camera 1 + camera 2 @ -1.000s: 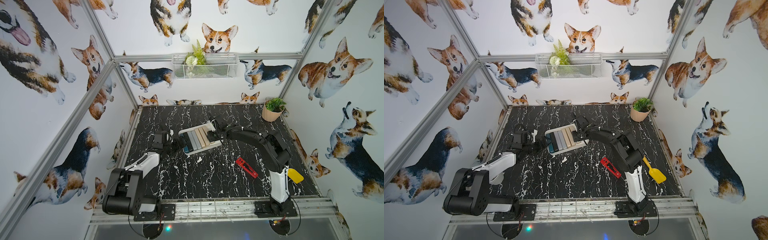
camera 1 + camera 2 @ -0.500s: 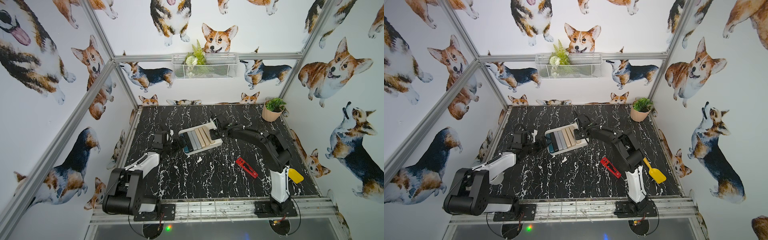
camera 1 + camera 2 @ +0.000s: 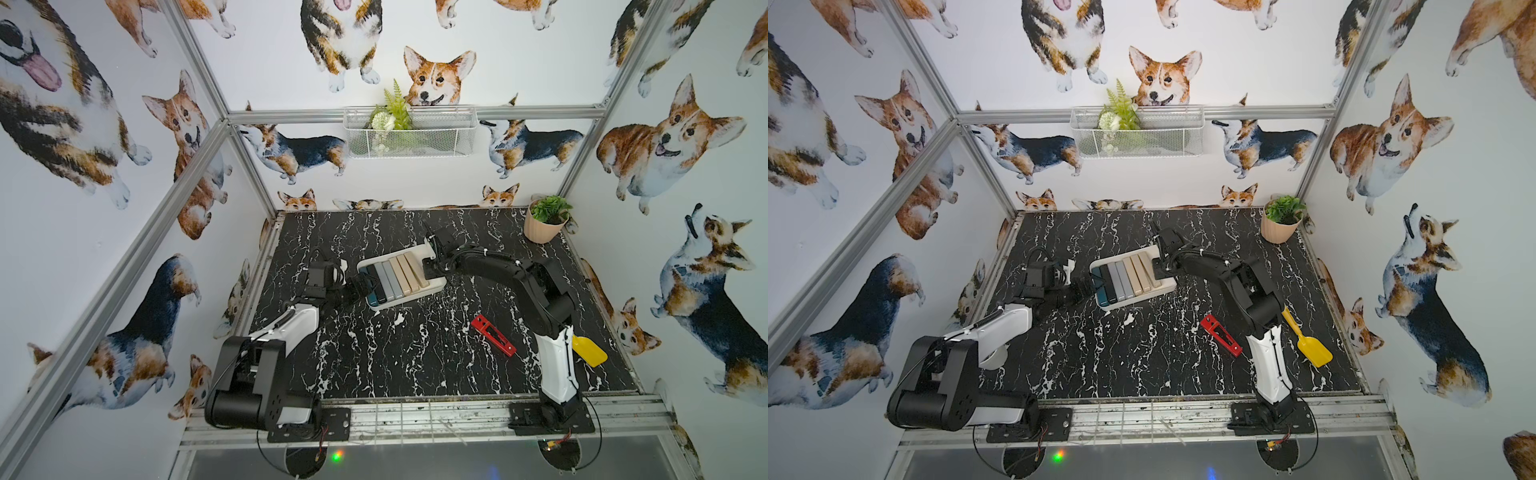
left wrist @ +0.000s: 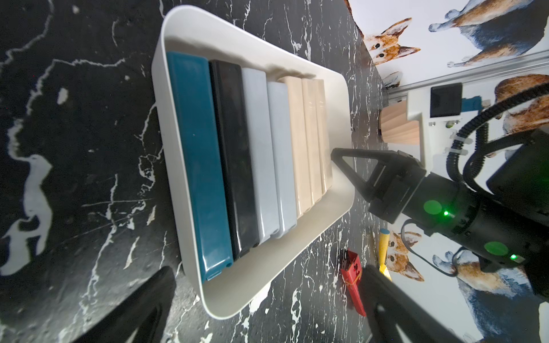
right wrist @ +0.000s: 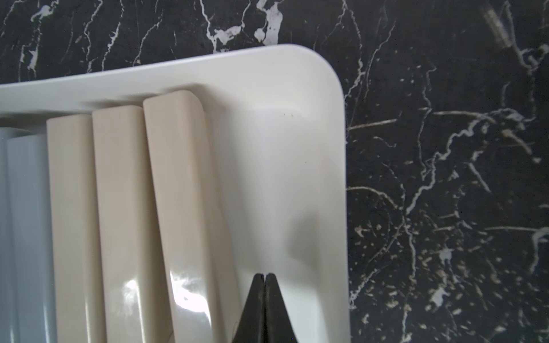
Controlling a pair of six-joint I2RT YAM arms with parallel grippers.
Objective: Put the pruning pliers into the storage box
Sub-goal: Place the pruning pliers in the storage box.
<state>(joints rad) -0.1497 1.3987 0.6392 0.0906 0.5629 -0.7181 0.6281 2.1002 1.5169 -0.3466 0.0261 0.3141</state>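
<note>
Seven pruning pliers (image 3: 392, 279) fill the storage box (image 4: 252, 282), red one (image 3: 493, 336) outside.

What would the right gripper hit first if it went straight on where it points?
Probably the storage box's bare floor, beside the outermost beige bar; how high the right gripper hangs is unclear.

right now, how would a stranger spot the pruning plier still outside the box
On the black marble table, by the yellow shovel, a slim bar lies alone outside the white storage box. It's the only red one, with black slots.
</note>
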